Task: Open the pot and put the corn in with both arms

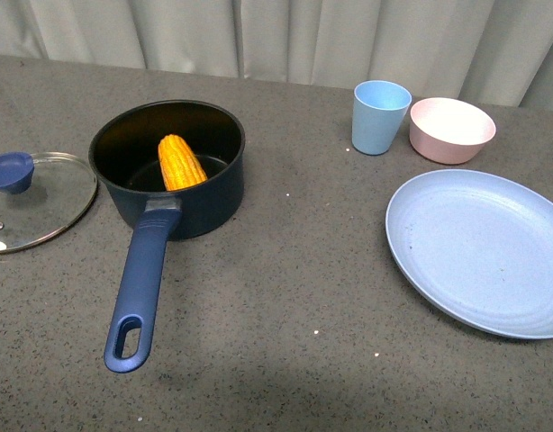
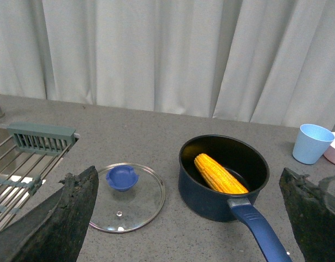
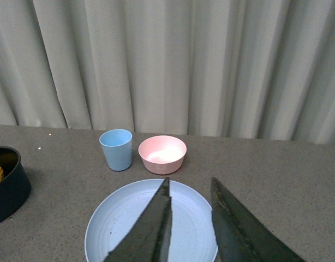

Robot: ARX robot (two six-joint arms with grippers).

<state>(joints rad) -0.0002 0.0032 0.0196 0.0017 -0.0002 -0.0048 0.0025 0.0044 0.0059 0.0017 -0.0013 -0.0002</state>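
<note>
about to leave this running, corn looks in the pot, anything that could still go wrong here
The corn leans on the pot wall, so it might shift if bumped. The pot's long handle juts toward the robot, where a moving arm could catch it. The glass lid lies near the table edge.

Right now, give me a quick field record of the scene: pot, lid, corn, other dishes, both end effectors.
pot: pot uncovered, handle toward the robot
lid: glass lid flat on the counter left of the pot, knob up
corn: corn inside the pot, leaning on its wall
cup: light blue cup upright, beside the pink bowl
plate: blue plate bare, at right
left end effector: left end effector open, holding nothing
right end effector: right end effector fingers slightly apart, empty, on the robot's side of the plate
</note>
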